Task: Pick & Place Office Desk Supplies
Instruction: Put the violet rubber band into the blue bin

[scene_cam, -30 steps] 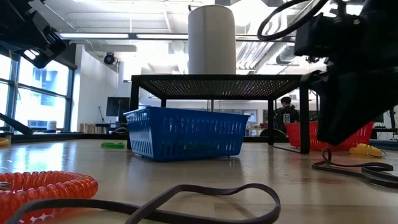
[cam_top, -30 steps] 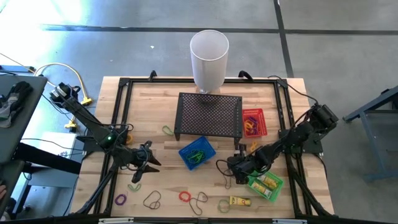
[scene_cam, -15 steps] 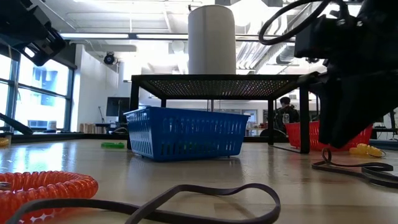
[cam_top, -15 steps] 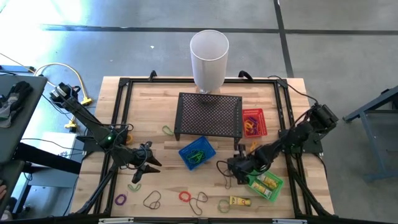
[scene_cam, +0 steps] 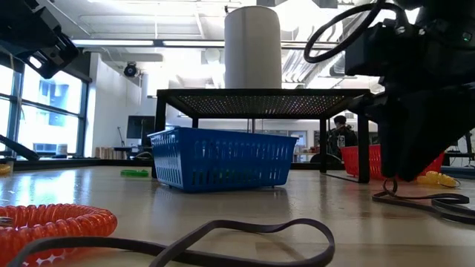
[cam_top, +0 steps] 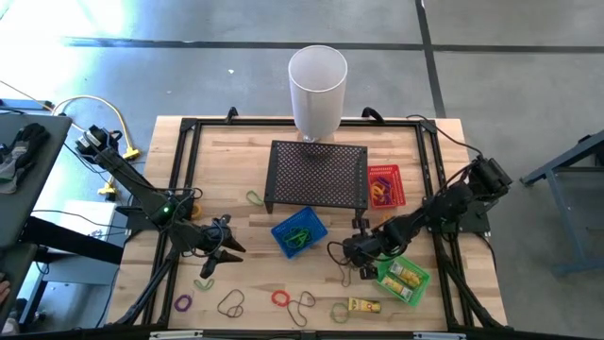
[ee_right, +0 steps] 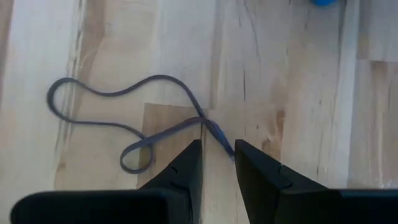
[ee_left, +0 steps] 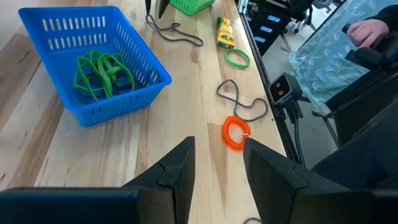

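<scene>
left tool (cam_top: pixel 219 247) waits spread over bare table (cam_top: pixel 245 227). right tool (ee_right: pixel 217 163) is down at the dark band (ee_right: pixel 124 118), right of the blue basket (cam_top: pixel 299 232), one strand between its narrowed fingers; whether they pinch it, cannot tell. judged light, limp, stretchy: grip one strand

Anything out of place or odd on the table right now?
Nothing is spilled or broken. The odd bit: the right tool has only one end of the dark band between its fingers, so the rest trails in twisted loops on the table. The blue basket sits slightly askew but upright.
</scene>
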`<state>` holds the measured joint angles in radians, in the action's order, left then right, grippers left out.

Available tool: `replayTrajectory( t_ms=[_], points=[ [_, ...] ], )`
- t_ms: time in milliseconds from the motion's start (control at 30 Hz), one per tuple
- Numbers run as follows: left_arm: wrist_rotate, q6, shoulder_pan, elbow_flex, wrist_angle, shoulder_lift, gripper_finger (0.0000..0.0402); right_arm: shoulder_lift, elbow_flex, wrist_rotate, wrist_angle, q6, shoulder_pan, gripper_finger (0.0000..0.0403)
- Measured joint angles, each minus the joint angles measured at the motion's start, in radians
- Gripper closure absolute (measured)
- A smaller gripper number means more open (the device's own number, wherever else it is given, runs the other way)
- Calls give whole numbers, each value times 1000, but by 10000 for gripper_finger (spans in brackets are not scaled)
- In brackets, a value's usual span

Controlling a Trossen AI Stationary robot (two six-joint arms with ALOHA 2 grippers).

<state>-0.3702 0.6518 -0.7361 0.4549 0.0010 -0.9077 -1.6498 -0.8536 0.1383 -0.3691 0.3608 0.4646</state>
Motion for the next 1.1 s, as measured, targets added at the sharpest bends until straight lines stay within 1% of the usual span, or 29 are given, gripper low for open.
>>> replayTrajectory(
  t_ms=[167,267,367,533,633,733,800,967,1100],
  points=[
    [0,0,0,0,0,0,270,-16,0,8,8,-28,-1,322],
    [0,0,0,0,0,0,270,-41,0,-8,11,-44,0,322],
    [0,1,0,0,0,0,270,-67,-2,-10,32,-46,0,322],
    [0,1,0,0,2,0,270,-74,0,-16,80,-46,0,325],
    [0,2,0,0,2,0,270,-74,0,-25,86,-51,0,342],
    [0,2,0,0,2,0,270,-74,-1,-55,88,-51,-2,376],
    [0,3,0,0,1,0,270,-74,-1,-54,89,-51,-1,395],
    [0,3,0,0,1,0,270,-69,-28,-53,55,-20,0,399],
    [0,3,0,0,1,0,270,-68,-150,-44,-51,-56,2,399]
  ],
)
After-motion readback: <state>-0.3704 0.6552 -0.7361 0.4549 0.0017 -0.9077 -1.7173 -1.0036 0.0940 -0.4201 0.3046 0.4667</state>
